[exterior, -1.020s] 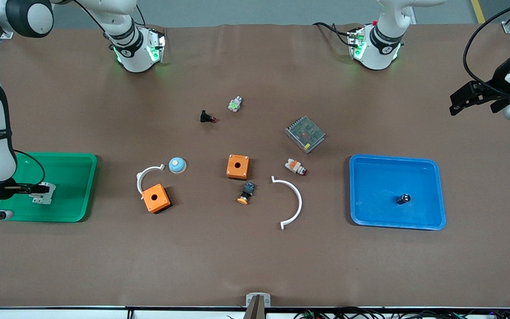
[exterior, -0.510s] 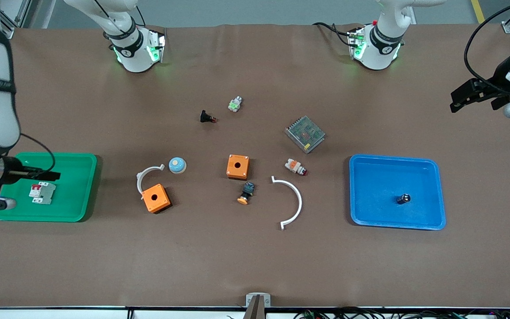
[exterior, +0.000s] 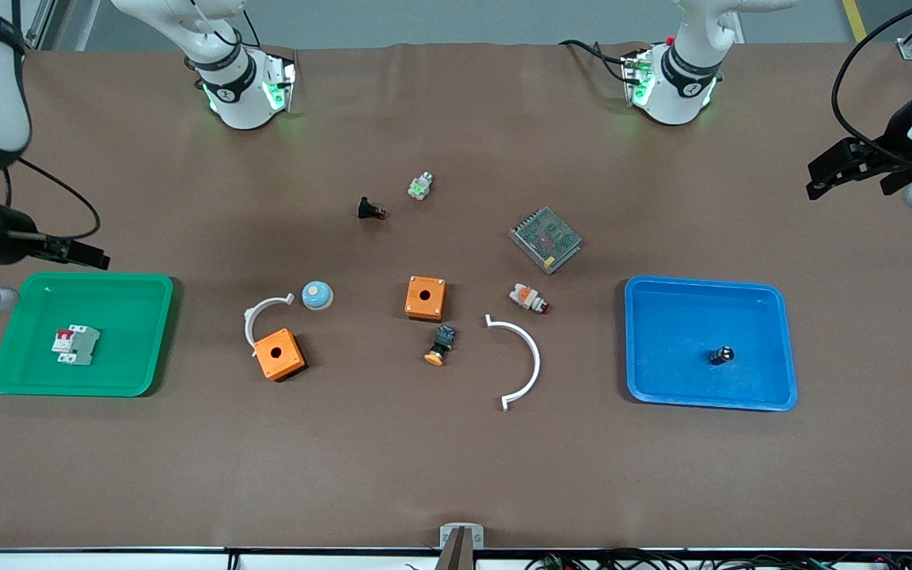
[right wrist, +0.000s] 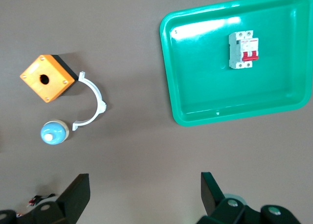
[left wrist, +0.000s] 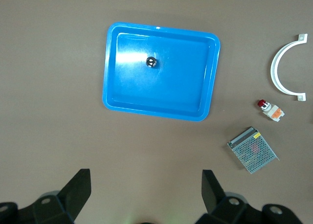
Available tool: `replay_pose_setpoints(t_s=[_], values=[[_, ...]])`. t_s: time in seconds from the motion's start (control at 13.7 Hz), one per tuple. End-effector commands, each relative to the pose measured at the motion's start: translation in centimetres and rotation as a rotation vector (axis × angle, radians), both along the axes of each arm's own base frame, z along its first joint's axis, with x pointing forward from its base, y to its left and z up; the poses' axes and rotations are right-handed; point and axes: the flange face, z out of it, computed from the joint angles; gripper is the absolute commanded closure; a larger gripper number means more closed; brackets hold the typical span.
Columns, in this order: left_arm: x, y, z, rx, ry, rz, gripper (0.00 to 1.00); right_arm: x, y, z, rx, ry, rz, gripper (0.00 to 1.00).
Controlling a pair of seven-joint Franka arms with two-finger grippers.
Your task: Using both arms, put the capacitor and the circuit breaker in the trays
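Brown matte surface (exterior: 456, 475) carrying two shallow plastic trays. Green rectangular tray (exterior: 139, 332), at the right arm's end, holds the white-grey block-shaped circuit breaker (exterior: 75, 345) with red switch levers, lying flat and apart from the tray walls. Blue rectangular tray (exterior: 678, 317), at the left arm's end, holds the small black cylindrical capacitor (exterior: 722, 355) with a silvery end. Right claw (exterior: 80, 255) hangs over the surface just beside the green tray's edge, fingers spread and empty. Left claw (exterior: 828, 170) hangs over bare surface near the blue tray, fingers likewise spread and empty. Two orange square boxes (exterior: 425, 298) lie between the trays.
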Motion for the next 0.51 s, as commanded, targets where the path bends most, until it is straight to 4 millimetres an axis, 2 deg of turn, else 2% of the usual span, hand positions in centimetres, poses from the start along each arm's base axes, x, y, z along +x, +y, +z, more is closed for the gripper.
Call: replay_pose_setpoints(t_s=[0.0,0.15,0.29,0.44], values=[[0.0,0.1,0.5,0.007,0.006,-0.01,0.0,-2.0,0.1,3.7,0.005,-0.032,-0.003,0.0],[0.0,-0.1,0.5,0.007,0.006,-0.01,0.0,-2.1,0.0,6.9,0.002,-0.068,0.004,0.0],[0.0,-0.1,0.5,0.007,0.006,-0.011,0.0,-1.7,-0.4,12.7,-0.013,-0.161,-0.003,0.0],[0.0,-0.2,0.5,0.005,0.006,-0.015,0.0,-1.7,-0.7,13.4,-0.016,-0.161,-0.007,0.0]])
